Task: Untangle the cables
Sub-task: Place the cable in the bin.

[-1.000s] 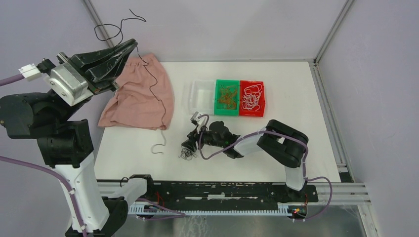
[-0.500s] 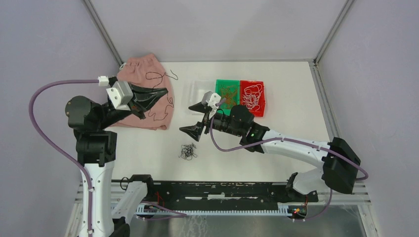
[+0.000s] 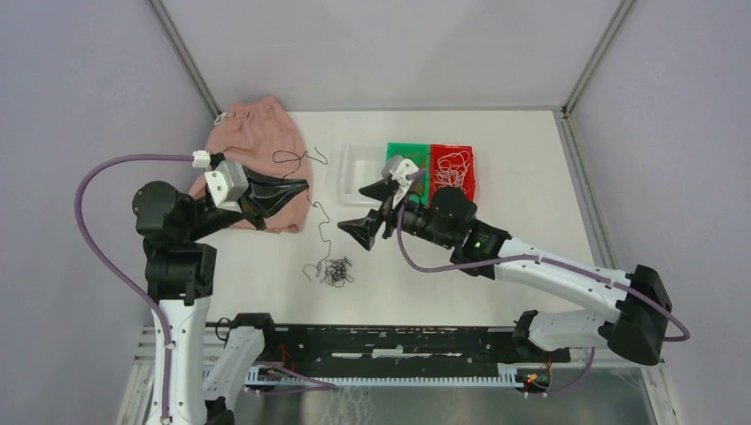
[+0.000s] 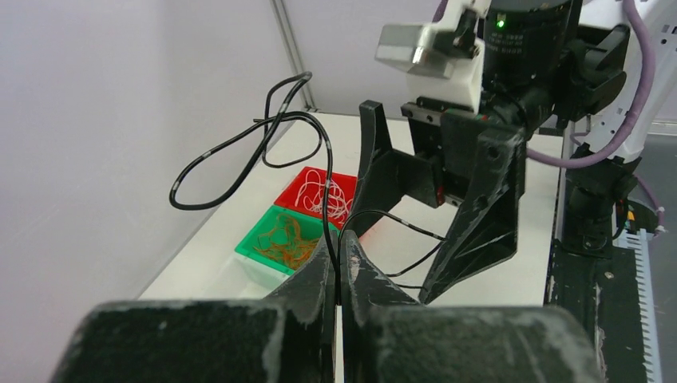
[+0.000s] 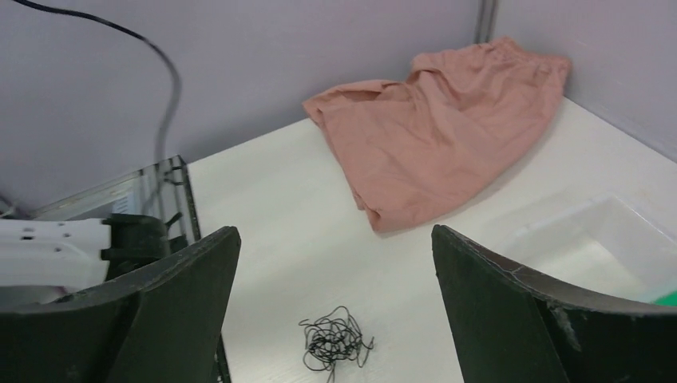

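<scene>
My left gripper is shut on one long black cable, just off the cloth's right edge. The strand curls above the jaws and trails down to the table beside a small black clump of cables. In the left wrist view the cable runs between the closed tips of the left gripper. My right gripper hangs open above the table, right of the clump, with nothing between its fingers. The right wrist view shows the right gripper spread wide over the clump.
A pink cloth lies at the back left. Three bins stand in a row at the back: a clear one, a green one with orange cables, a red one with white cables. Frame rails border the table.
My left gripper came down from high up and moved right, still holding the black cable. My right gripper opened, lifted off the black clump and drew back to the right.
</scene>
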Controlling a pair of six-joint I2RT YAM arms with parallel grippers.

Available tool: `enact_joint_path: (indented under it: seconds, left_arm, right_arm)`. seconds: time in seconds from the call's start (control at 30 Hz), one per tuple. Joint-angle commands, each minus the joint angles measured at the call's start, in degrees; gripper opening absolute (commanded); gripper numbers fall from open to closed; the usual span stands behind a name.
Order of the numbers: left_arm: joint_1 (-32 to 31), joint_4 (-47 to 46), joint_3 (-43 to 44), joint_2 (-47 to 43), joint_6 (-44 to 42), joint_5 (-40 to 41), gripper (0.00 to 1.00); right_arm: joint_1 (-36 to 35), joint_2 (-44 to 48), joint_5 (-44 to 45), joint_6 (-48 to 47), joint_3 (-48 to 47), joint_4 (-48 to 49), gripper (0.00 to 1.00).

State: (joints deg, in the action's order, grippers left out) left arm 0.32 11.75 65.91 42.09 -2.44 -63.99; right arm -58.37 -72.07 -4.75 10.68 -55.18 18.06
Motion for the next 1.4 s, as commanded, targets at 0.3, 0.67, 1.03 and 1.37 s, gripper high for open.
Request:
enact_joint_path:
  seconds: [0.3, 0.67, 1.03, 1.37]
  left_arm:
    - [0.21, -0.15, -1.12, -0.43, -0.02, -2.02, 0.03]
    - [0.28, -1.90, -1.06, -0.78, 1.94, -2.11, 0.03]
    - [0.26, 4.55, -5.55, -4.76, -5.02, 0.41, 0.19]
    - [0.23, 26.43, -14.09, -9.04, -34.59, 13.70, 0.68]
  right_arm:
    - [-0.23, -0.91, -20.41, 7.71, -8.91, 0.05, 0.94]
    - [-0.21, -9.72, -18.48, 13.88, -12.80, 6.49, 0.61]
    - [1.00, -6.83, 1.88, 3.53, -17.01, -6.94, 0.01]
    - [8.87, -7.61, -0.26, 10.00, -20.89, -8.69, 0.01]
